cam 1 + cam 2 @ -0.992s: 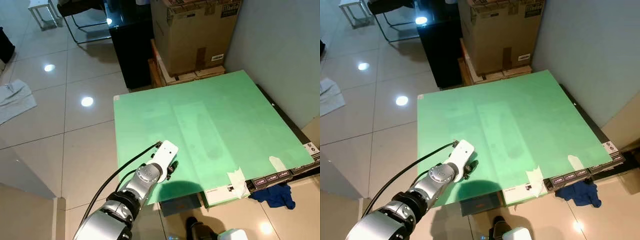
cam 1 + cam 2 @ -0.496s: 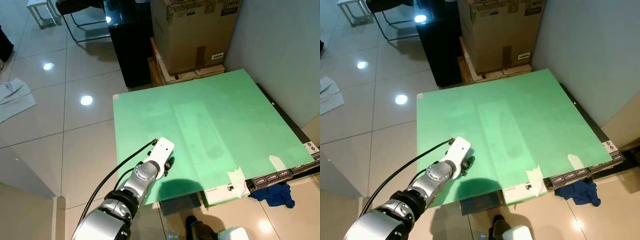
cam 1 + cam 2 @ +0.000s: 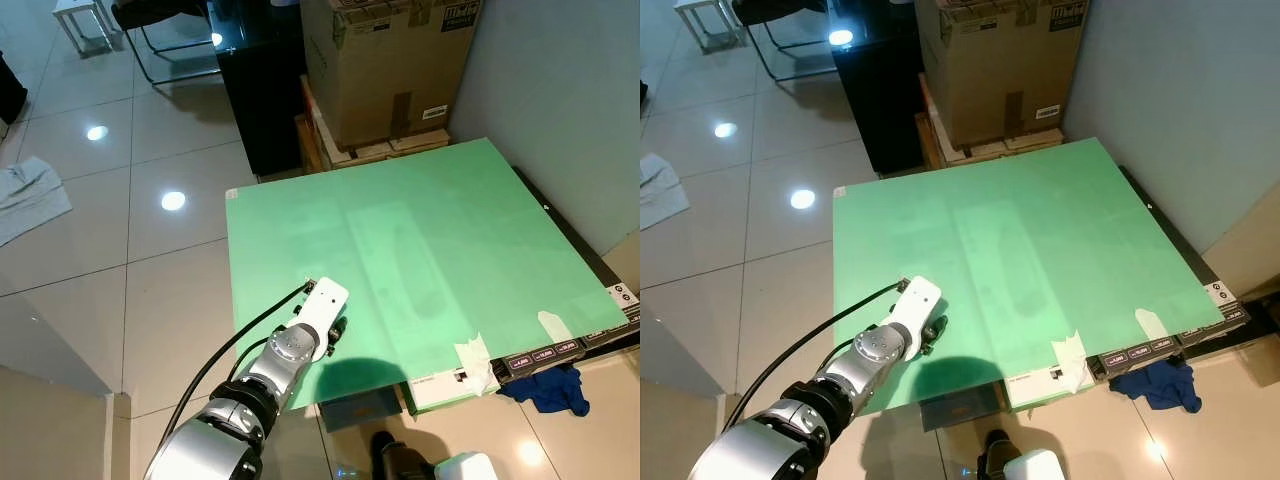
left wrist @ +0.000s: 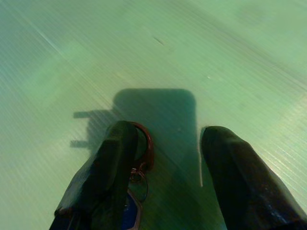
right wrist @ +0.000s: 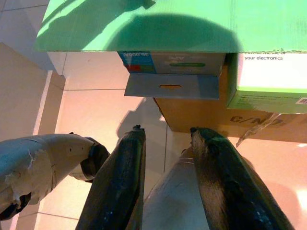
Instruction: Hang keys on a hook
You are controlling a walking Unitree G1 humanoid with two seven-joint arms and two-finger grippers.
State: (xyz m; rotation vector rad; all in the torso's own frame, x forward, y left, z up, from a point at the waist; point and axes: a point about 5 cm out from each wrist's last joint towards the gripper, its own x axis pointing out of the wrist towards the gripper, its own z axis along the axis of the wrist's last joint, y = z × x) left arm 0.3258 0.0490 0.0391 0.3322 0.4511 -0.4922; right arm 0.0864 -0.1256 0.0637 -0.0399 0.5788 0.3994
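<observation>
The left gripper (image 4: 165,158), fingers spread, rests on the green corrugated plastic board (image 3: 420,240), one finger over the reddish-ringed keys (image 4: 139,165). The step is grasping; next, closing on the ring. The right gripper (image 5: 168,158) hangs idle, slightly parted.

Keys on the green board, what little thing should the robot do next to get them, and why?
Probably nudge the left gripper sideways so the keys sit between its jaws, then close. The jaws stand open over the green board, and the key ring peeks out beside one finger, only partly in the gap.
</observation>
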